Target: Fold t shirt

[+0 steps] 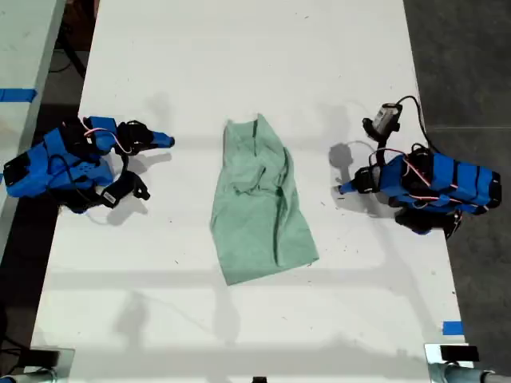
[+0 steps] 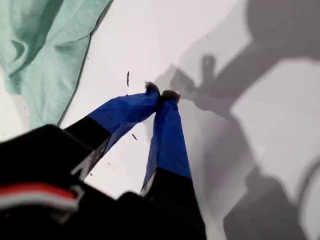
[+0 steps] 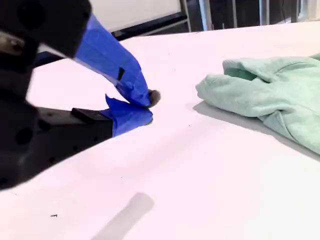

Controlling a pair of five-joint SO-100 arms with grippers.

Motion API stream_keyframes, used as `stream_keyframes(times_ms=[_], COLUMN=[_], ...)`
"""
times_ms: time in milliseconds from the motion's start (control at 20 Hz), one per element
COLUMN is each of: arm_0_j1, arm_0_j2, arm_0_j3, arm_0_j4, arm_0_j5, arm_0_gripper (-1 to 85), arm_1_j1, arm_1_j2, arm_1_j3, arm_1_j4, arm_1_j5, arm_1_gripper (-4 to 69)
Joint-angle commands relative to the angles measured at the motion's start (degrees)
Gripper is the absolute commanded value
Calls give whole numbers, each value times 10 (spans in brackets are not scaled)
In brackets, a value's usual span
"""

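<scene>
shirt (image 1: 259,203): soft mint cloth, wrinkled, bunched into a long folded strip, mid-table (image 1: 239,64) in exterior view.
my first gripper (image 2: 161,93): blue-taped jaws, tips touching, empty, near the shirt's edge.
my second gripper (image 3: 149,106): tips together, empty, apart from the shirt.
small detail: dark specks on the white tabletop.

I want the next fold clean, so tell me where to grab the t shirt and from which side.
Grip the t shirt at its wide lower corner towards the exterior view's right, coming in low from that side. That edge lies flat and single on the table, while the narrow upper end is bunched and wrinkled.
</scene>
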Motion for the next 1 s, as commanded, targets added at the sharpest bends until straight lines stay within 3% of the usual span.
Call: stream_keyframes(times_ms=[0,950], arm_0_j1=[-1,1], arm_0_j2=[6,6], arm_0_j3=[21,21], arm_0_j4=[-3,-3], arm_0_j5=[1,0], arm_0_gripper=[-3,-3], arm_1_j1=[5,-2], arm_1_j2=[7,7], arm_1_j3=[21,21], arm_1_j4=[1,2], arm_1_j5=[-6,10], arm_1_gripper=[21,21])
